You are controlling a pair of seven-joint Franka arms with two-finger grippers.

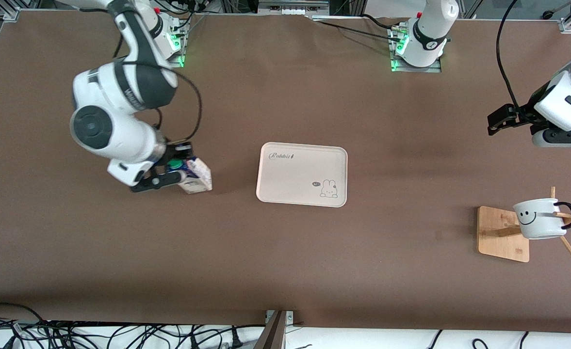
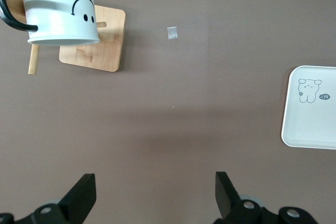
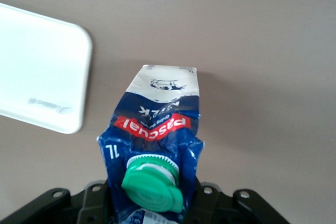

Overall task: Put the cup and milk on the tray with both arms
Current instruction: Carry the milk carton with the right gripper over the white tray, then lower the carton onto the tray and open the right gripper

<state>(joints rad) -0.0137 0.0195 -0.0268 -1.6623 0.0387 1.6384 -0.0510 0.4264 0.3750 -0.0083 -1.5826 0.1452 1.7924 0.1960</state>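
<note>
The milk (image 1: 196,176), a blue and white carton with a green cap (image 3: 152,182), is at the right arm's end of the table, apart from the tray. My right gripper (image 1: 172,166) is shut on its top, and the carton walls (image 3: 155,129) are creased in by the grip. The cream tray (image 1: 302,174) lies flat mid-table with nothing on it. The white smiley cup (image 1: 537,219) hangs on a wooden rack peg at the left arm's end. My left gripper (image 1: 497,120) hovers open over bare table, its fingers (image 2: 84,195) wide apart, with the cup (image 2: 60,9) some way off.
The wooden rack base (image 1: 501,232) sits under the cup, with pegs sticking out. A small scrap of tape (image 2: 172,33) lies on the brown tabletop beside the rack. Cables run along the table edge nearest the front camera.
</note>
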